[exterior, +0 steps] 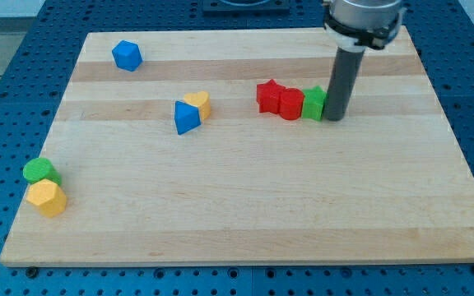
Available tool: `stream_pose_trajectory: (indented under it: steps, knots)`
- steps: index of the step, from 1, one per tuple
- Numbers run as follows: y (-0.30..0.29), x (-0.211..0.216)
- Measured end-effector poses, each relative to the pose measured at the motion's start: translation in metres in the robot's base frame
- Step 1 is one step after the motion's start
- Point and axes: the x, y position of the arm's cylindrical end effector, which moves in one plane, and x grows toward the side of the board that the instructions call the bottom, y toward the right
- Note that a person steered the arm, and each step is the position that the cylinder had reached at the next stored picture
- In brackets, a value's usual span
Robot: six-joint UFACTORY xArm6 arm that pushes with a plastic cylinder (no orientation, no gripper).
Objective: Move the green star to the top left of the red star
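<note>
The green star sits right of centre on the wooden board. It touches a red block on its left. The red star touches that red block's left side, so the three stand in a row. My tip rests on the board against the green star's right side. The rod partly hides the star's right edge.
A blue triangular block touches a yellow heart left of centre. A blue block lies at the top left. A green round block and a yellow hexagon sit at the left edge.
</note>
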Motion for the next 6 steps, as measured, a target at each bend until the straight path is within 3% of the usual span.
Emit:
stream_pose_trajectory:
  steps: [2, 3, 4, 6]
  knots:
    - [-0.017, -0.065]
    - [0.024, -0.024]
    - [-0.014, 0.023]
    - [-0.015, -0.026]
